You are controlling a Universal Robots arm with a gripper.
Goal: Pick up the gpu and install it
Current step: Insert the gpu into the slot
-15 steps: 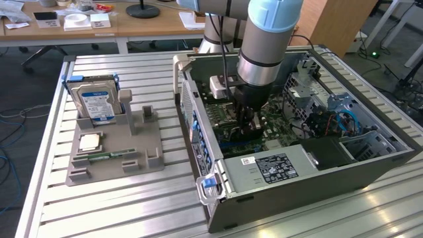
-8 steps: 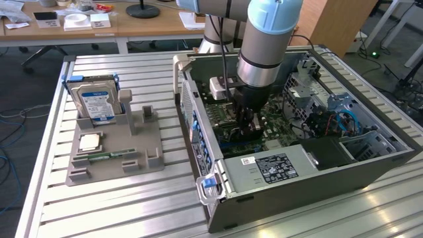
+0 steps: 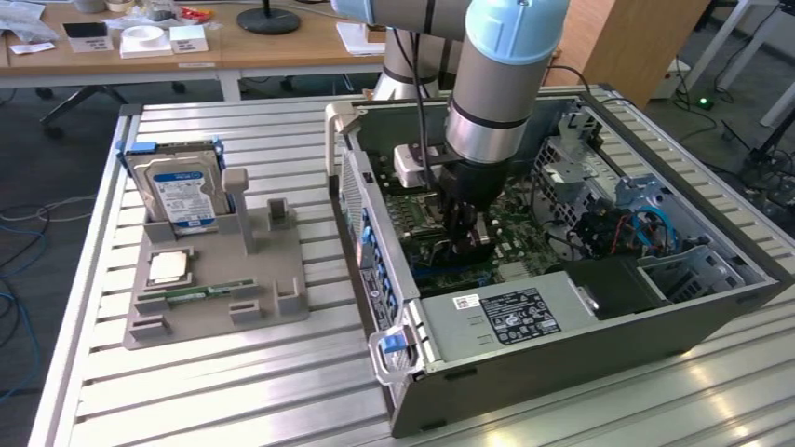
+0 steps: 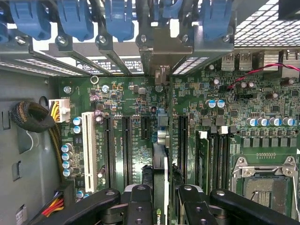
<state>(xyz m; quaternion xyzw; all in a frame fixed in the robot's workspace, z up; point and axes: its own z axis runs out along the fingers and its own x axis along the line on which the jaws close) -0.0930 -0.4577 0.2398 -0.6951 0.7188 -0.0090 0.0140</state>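
**Black gripper fingers clamp the gpu edge-on above the motherboard**

Black gripper fingers (image 4: 140,206) sit nearest the wrist camera, closed from both sides on the thin edge of the gpu (image 4: 159,187), which stands upright between them. A green logo shows on the card's edge, and its silver end bracket (image 4: 161,51) reaches the row of blue slot latches (image 4: 75,21) at the case's rear wall.

Largest in the exterior view is the open computer case (image 3: 559,345), lying on its side on the slatted metal table (image 3: 223,391). The arm (image 3: 497,84) comes down into the case from above, and the gripper (image 3: 466,237) is low over the green motherboard (image 4: 136,93), with the card pointing down at the board among the long black expansion slots (image 4: 126,140). Whether the card's edge is already seated in a slot I cannot tell. A white slot (image 4: 87,145) lies beside the black ones, and an empty processor socket (image 4: 265,183) sits on the board's far side from it. The silver-grey power supply (image 3: 522,312) fills the case corner nearest the exterior camera.

On the exterior view's left, well apart from the case, a grey parts holder (image 3: 218,289) stands on the table. It carries an upright hard drive (image 3: 181,191), a processor chip (image 3: 170,268) and a narrow green RAM strip (image 3: 199,293).
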